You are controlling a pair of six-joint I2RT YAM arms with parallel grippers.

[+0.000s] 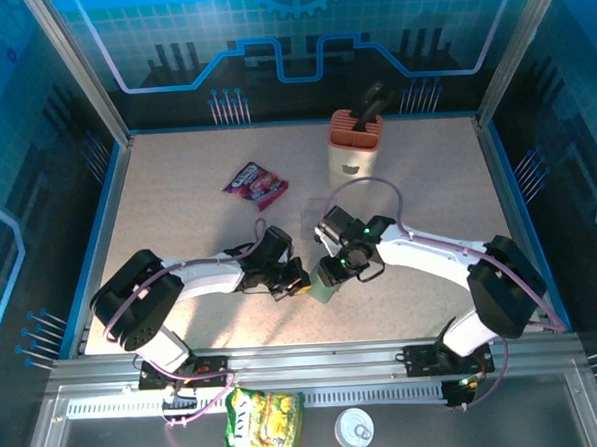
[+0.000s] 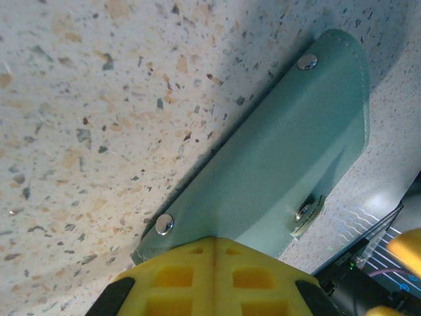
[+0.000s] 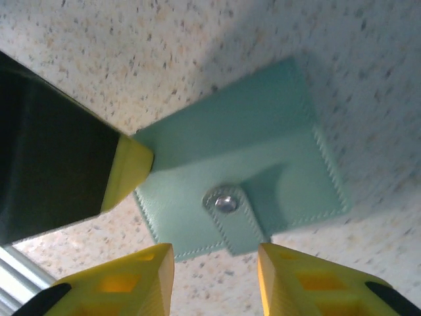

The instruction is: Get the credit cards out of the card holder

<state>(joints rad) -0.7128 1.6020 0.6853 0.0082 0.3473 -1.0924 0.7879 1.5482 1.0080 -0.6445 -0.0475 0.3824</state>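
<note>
The grey-green card holder lies folded shut on the speckled table near the front, between the two arms. My left gripper is shut, its yellow fingertips pinched on the card holder's near edge. My right gripper stands open just off the card holder, one fingertip on each side of its snap tab, touching nothing. The left gripper's fingertip meets the holder's left corner in the right wrist view. The credit cards are hidden.
A purple-red snack packet lies at mid-table left. A beige knife block stands at the back centre. A yellow packet and a white lid lie below the front rail. Metal frame posts border the table.
</note>
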